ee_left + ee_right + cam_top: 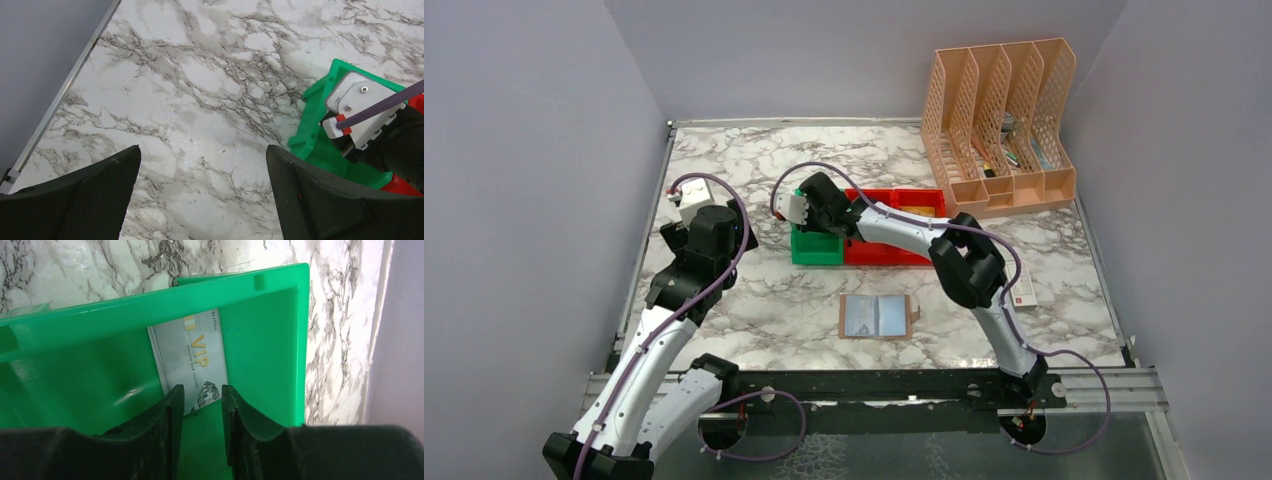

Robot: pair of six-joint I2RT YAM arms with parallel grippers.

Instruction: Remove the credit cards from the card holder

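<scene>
The card holder point(879, 317) lies unfolded on the marble near the front middle, its light blue lining facing up. A silver-grey credit card point(190, 350) printed "VIP" lies inside the green bin point(260, 340), leaning toward the bin's far wall. My right gripper point(202, 390) hovers just over that card's near edge. Its jaws stand a narrow gap apart with nothing between them. In the top view, the right gripper point(816, 212) points down into the green bin point(816, 250). My left gripper point(202, 150) is wide open above bare marble, left of the green bin point(320, 140).
Red bins point(894, 225) adjoin the green one on its right. A peach file organizer point(999, 125) stands at the back right. A white box with a red mark point(1022, 292) lies to the right of the right arm's elbow. Walls close in on the left and right.
</scene>
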